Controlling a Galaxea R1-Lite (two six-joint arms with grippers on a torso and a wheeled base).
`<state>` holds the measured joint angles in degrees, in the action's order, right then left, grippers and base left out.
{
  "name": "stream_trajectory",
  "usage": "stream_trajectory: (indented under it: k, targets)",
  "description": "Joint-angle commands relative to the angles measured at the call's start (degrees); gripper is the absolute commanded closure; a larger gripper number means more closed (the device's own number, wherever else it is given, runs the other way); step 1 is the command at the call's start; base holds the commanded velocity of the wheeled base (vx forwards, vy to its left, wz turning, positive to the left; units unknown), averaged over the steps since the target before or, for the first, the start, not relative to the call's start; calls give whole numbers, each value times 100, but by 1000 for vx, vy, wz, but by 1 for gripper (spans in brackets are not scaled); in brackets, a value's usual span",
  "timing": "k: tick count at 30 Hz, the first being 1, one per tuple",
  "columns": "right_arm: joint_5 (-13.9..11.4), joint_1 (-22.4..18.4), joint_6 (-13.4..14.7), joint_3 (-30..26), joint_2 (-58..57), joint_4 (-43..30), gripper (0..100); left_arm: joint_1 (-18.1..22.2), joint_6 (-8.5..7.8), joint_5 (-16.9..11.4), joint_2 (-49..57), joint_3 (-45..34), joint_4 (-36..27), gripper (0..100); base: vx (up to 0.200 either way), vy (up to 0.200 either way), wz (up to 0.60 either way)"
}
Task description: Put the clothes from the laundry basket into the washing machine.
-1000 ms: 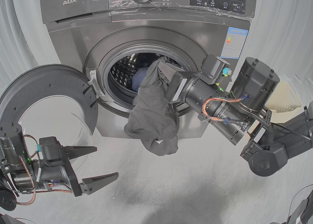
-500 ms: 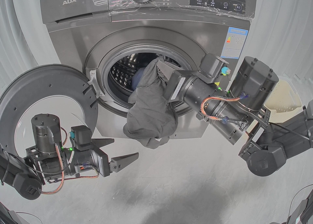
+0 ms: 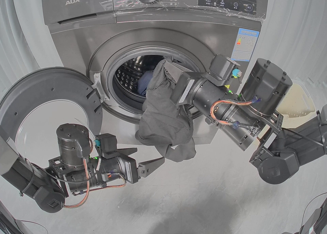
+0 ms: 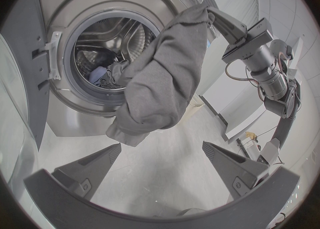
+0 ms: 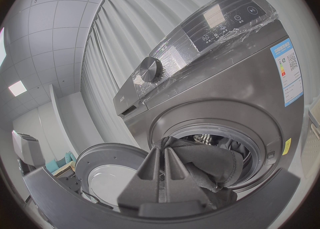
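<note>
Right gripper (image 3: 167, 64) clenched on the top fold of the dark grey garment (image 3: 165, 122), held at the mouth of the washing machine (image 3: 81, 40). Most of the cloth hangs outside, down over the door ring. Left gripper (image 3: 150, 155) released, low, just beside the hanging hem. I judge the fabric soft, light and limp, likely to snag on the rim, so I'd take the low bunch. Print: maker's mark on the drawer front, panel icons under film, blue rating sticker (image 3: 244, 44), its text too small to read
</note>
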<state>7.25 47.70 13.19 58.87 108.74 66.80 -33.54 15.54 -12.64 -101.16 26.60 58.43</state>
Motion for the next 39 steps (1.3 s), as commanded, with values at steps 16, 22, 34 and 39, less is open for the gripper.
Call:
stream_trajectory:
  k: [16,22,34,39]
  targets:
    - [-5,55,-1,2,-11,-1,100,-4,142,139,-897,741,134,0,0,0,0]
    - [4,108,-1,11,-11,-1,100,49,142,174,-1082,935,239,0,0,0,0]
    - [4,108,-1,19,-11,8,100,5,160,174,-1266,1023,230,0,0,0,0]
    - [4,108,-1,19,-20,17,100,49,291,271,-1407,1321,380,0,0,0,0]
